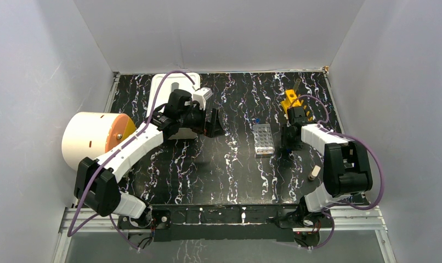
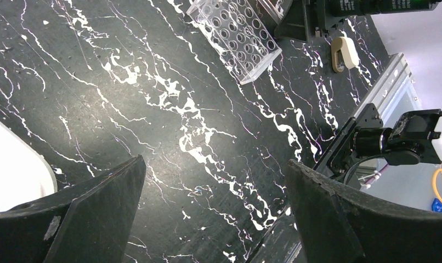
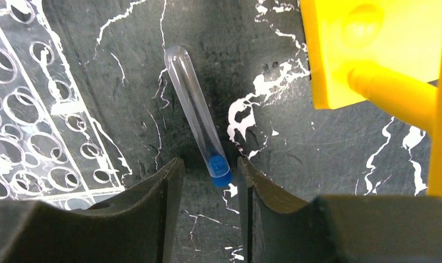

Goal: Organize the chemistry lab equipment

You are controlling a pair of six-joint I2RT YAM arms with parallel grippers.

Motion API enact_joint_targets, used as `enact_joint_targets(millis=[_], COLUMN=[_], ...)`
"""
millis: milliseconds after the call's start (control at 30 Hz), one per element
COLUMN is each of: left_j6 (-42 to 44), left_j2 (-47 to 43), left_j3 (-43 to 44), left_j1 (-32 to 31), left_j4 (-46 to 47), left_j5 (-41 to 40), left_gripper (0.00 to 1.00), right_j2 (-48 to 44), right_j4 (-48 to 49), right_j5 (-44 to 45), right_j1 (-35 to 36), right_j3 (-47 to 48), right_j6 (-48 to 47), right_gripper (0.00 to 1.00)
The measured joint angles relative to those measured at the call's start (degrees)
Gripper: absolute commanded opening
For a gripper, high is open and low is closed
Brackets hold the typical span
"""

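The right claw [image 3: 210, 165] is down at the bench [image 3: 295, 164] with its fingers partly spread, one on each side of the blue cap of a small tube [image 3: 199, 116] that lies flat there. A sliver of bench shows between the cap and the left finger, so the claw reads as straddling the tube rather than pinching it. The tube's rounded glass end points away from the claw, straight ahead. To the claw's left, just beside the tube, stands the clear holed rack [image 3: 38, 109], and every hole that shows in it is empty. To the claw's right and ahead is the yellow rack [image 3: 372, 49], apart from the tube. The left claw [image 2: 214, 162] hangs over bare bench with its fingers spread wide and nothing between them. The clear holed rack sits well ahead of it, and a white tray [image 2: 13, 170] lies at its left side. A small cream piece [image 2: 344, 53] lies loose to the right of the rack. Judged from this, the organizing is at an early stage: no tube is seen seated in either rack, this tube is not yet lifted, and the loose pieces remain to be put away. The likely step in hand is gripping the tube at its cap end to take it to a rack.
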Motion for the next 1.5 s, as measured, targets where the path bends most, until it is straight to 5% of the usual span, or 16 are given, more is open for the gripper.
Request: enact_joint_targets(millis=[400, 733, 967, 1233, 1500], left_j6=[-0.7, -5.2, -9.8, -22.8, -33.0], left_j2=[0.4, 1.8, 8.6, 15.9, 27.7], left_j3=[0.2, 0.5, 9.0, 15.1, 17.6], left_j1=[0.0, 0.0, 0.0, 0.0, -2.1], left_j4=[0.0, 0.3, -0.2, 7.3, 12.9], left_j5=[0.5, 0.5, 2.7, 10.0, 17.2], left_gripper=[0.98, 0.98, 0.98, 0.83, 0.84], right_j2=[1.9, -2.6, -14.8, -18.9, -18.2], right_j4=[2.7, 2.4, 3.7, 4.1, 4.5], right_j5=[-0.5, -4.8, -17.9, -37.5, -48.8], right_j1=[0.0, 0.0, 0.0, 0.4, 3.3], right_j3=[1.4, 1.0, 2.0, 3.1, 3.3], right_j6=[-1.8, -1.4, -2.1, -3.4, -5.2], right_gripper=[0.20, 0.20, 0.21, 0.22, 0.21])
